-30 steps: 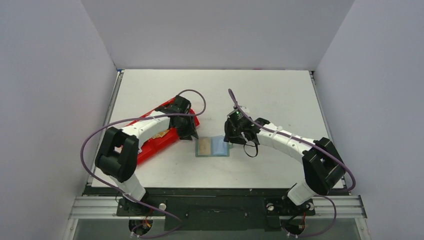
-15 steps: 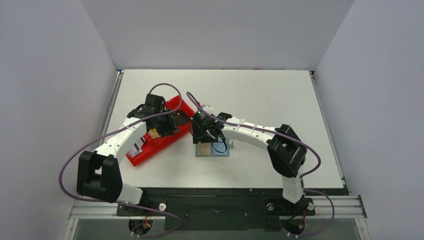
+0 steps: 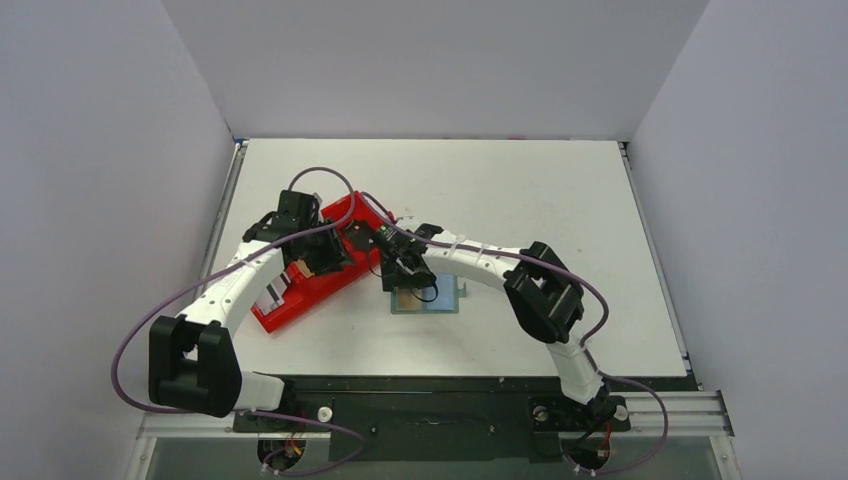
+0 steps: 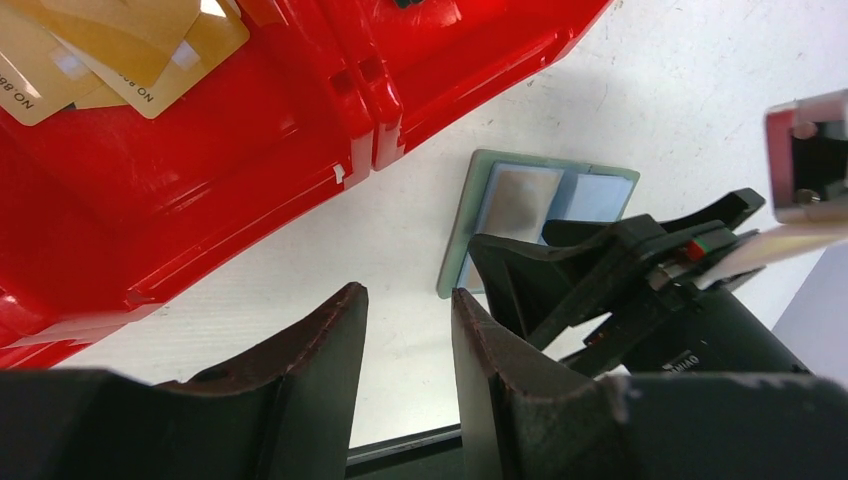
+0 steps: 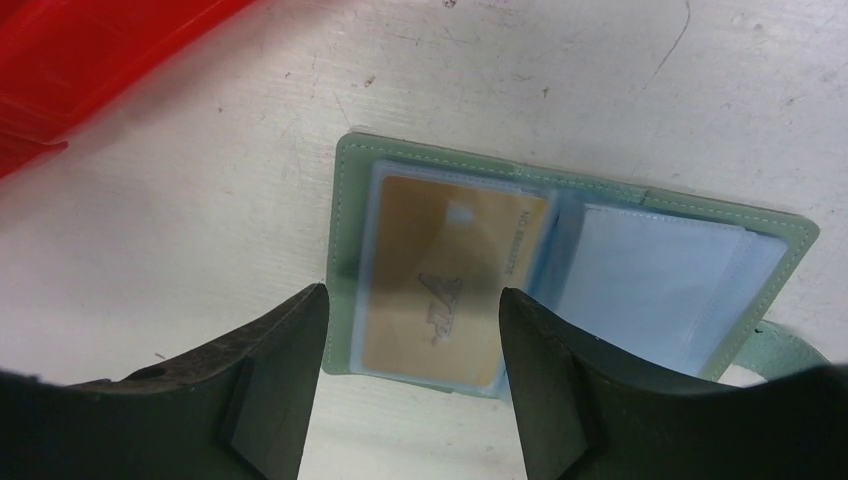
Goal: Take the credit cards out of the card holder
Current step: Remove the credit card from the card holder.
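Left wrist view: tan cards (image 4: 120, 45) in the red tray (image 4: 200, 175) run past the upper edge; right gripper (image 4: 615, 235) hides part of the card holder (image 4: 540, 195).

Bright even overhead light, soft shadows, wrist views w/ blurry near fingers (image 5: 255, 405)

tan cards (image 4: 120, 55) in red tray (image 4: 200, 180): black print along one edge; "NO" clear on two, then "B6" or "86", rest cut off.
tan card (image 5: 450, 280) in card holder (image 5: 343, 250): grey angular logo mid-card; small print line along one edge, too blurred to read.
black housing (image 4: 720, 345) on right arm: white lettering, looks like "MIAO", start hidden.
top view: nothing legible.
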Controlling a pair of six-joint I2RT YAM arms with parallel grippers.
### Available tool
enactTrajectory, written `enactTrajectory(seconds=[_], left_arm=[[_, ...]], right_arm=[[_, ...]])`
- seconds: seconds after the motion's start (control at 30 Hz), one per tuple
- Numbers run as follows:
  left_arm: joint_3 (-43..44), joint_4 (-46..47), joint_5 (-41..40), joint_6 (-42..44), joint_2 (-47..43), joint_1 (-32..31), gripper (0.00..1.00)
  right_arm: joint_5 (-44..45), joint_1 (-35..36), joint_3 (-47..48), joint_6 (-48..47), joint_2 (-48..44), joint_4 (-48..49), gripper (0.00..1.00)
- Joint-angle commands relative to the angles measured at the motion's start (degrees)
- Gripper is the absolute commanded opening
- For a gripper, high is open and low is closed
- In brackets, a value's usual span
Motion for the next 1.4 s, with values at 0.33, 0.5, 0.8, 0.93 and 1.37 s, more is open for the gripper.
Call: enactTrajectory(seconds=[0.33,0.5,0.8,0.93,1.37], left_arm=[[-0.5,0.8,2.5,1.7,-1.5,0.6,0.34],[-0.4,1.3,2.8,1.5,-1.1,0.5,0.34],[-1.0,1.9,3.8,1.4,0.1,-0.3,0.34],[-0.9,2.1,3.7,1.1,0.9,-1.7,0.34],[0.1,4.5,3.7,-0.7,6.4,-8.2,0.34]], right_arm=[[5.3,1.0,3.3,-1.3,3.4,-3.9,0.6],[4.7,1.3,2.2,-1.3,4.3,-3.9,0.57],[0.2,0.2,-2.8,-1.2,1.1,1.1,0.25],[-2.4,-0.8,-5.3,-1.0,-1.9,4.7,0.19],[-8.6,-3.7,-11.7,0.7,-10.0,12.5,0.0]])
